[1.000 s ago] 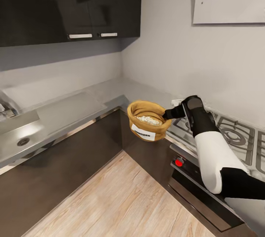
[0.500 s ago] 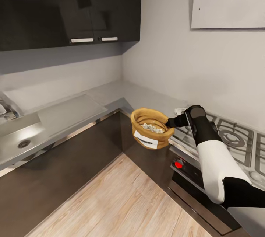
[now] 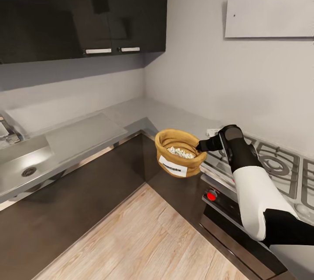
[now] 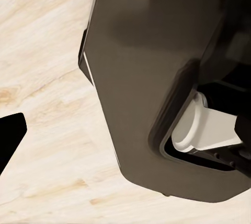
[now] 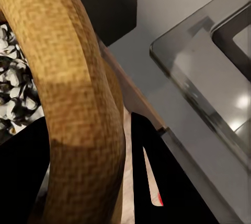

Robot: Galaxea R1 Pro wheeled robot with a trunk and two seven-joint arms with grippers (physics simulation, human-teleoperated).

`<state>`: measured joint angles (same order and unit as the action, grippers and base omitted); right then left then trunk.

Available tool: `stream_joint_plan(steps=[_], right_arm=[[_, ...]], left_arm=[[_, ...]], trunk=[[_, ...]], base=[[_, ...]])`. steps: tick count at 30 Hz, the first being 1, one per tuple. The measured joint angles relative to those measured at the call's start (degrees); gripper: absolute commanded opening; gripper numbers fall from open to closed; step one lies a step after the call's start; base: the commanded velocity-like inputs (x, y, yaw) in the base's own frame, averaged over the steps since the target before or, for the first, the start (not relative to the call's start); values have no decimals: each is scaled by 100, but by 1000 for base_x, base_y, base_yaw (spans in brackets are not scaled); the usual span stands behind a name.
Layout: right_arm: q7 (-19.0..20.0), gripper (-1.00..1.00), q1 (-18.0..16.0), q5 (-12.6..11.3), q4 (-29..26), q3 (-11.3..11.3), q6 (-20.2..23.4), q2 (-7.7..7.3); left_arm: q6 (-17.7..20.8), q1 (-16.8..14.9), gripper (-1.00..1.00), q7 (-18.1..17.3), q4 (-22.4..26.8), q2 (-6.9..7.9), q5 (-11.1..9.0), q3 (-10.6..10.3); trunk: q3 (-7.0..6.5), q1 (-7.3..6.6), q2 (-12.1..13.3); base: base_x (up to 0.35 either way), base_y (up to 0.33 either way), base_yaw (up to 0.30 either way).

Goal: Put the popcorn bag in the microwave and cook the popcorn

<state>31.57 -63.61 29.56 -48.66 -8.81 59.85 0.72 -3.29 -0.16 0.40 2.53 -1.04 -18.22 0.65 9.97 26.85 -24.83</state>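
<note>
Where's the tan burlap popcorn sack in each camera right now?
Head view: tan burlap popcorn sack mid-frame, held off the counter edge by the right gripper.
Right wrist view: its rolled rim between the fingers.
Left wrist view: not in it.
Shared landmark: the pale popcorn.

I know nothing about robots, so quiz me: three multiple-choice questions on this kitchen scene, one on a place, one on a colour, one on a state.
1. Where is the tan burlap popcorn bag?
A. lying in the sink
B. held in the air beyond the edge of the shiny grey countertop
C. standing on the gas hob

2. What colour is the round knob on the oven front?
A. red
B. green
C. white

3. What is the right gripper doing?
A. hanging open
B. pressing the knob
C. clamping the bag's rolled rim

Answers: 1 B, wood floor shows beneath it. 2 A, it is bright red. 3 C, the right wrist view shows fingers either side of the rim.
</note>
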Motion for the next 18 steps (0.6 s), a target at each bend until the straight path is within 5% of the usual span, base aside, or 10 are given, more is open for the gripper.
stream_joint_plan(steps=[18], right_arm=[[-15,-100,118,31,-130,-3,1,-8]], left_arm=[[0,0,100,0,0,0,-1,-7]], trunk=[[-162,0,0]], base=[[0,0,0]])
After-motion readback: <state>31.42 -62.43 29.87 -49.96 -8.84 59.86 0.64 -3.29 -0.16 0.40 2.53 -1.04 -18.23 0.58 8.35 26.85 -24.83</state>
